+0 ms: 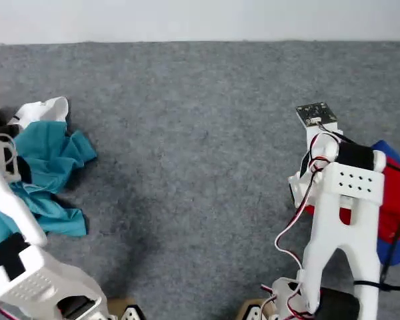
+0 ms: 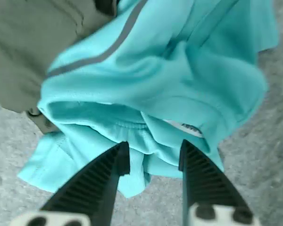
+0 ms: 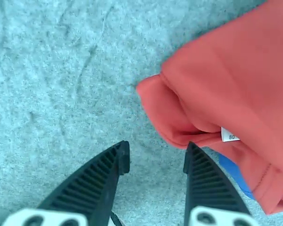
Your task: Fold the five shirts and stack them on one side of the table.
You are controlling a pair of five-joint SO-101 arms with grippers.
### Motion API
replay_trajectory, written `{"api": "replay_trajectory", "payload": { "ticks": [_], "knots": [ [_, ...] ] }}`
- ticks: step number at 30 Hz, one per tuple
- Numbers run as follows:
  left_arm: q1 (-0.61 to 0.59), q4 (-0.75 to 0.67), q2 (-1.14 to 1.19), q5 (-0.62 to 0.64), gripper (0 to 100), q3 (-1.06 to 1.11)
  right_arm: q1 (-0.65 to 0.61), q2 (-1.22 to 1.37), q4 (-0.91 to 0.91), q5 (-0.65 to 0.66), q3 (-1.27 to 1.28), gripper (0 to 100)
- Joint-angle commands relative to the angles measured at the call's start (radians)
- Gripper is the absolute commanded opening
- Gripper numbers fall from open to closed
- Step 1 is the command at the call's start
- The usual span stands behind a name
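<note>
Table point(image 1: 200, 133): grey felt surface, two arms at the near edge.

Shirt count, left side: 1 teal shirt point(image 1: 50, 160), crumpled; 1 white shirt point(image 1: 43, 110) touching its far edge. The left wrist view adds 1 grey-green garment point(image 2: 23, 52) lying against the teal one. That makes 3 in the left heap, none folded.

Left arm point(image 1: 27, 280) stands at the near left and leans over this heap. Left gripper point(image 2: 154, 150): jaws apart, with a fold of the teal shirt's edge between the tips. Whether they touch the cloth cannot be told.

Shirt count, right side: 1 red shirt point(image 3: 226, 84) lying on 1 blue shirt point(image 1: 390, 150), so 2 stacked at the right edge.

Right arm point(image 1: 340, 220) reaches over that stack. Right gripper point(image 3: 157, 150): jaws apart over bare felt just left of the red shirt's corner, holding nothing.
</note>
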Motion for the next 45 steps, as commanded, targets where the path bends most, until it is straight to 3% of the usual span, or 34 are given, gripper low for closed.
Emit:
{"api": "replay_trajectory", "payload": {
  "ticks": [1, 10, 17, 21, 26, 29, 34, 38, 41, 45],
  "knots": [
    [0.000, -0.049, -0.063, -0.009, 18, 0.053, -0.008, -0.044, 0.021, -0.003, -0.035, 19.7],
    [0.044, -0.072, -0.061, -0.008, 18, 0.147, -0.008, -0.044, 0.031, -0.003, -0.035, 19.7],
    [0.044, -0.328, -0.002, 0.041, 18, 0.265, -0.008, -0.044, 0.031, -0.003, -0.035, 19.7],
    [0.048, -0.391, 0.109, 0.064, 17, 0.278, -0.008, -0.044, 0.031, -0.003, -0.035, 19.7],
    [0.092, -0.396, 0.161, 0.060, 2, 0.275, -0.008, -0.044, 0.031, -0.003, -0.035, 19.7],
    [0.147, -0.341, 0.129, 0.061, 1, 0.219, -0.008, -0.044, 0.031, -0.003, -0.025, 19.7],
    [0.328, -0.091, 0.005, 0.061, 1, -0.007, -0.004, -0.044, 0.019, -0.003, 0.014, 19.7],
    [0.548, 0.078, -0.103, 0.061, 1, -0.243, -0.002, -0.044, 0.019, -0.003, 0.014, 19.7],
    [0.744, 0.129, -0.172, 0.040, 1, -0.395, -0.001, -0.044, 0.019, -0.003, 0.014, 19.7],
    [0.996, 0.129, -0.253, -0.084, 1, -0.464, 0.001, -0.044, 0.019, -0.003, 0.014, 19.7]
  ]
}}
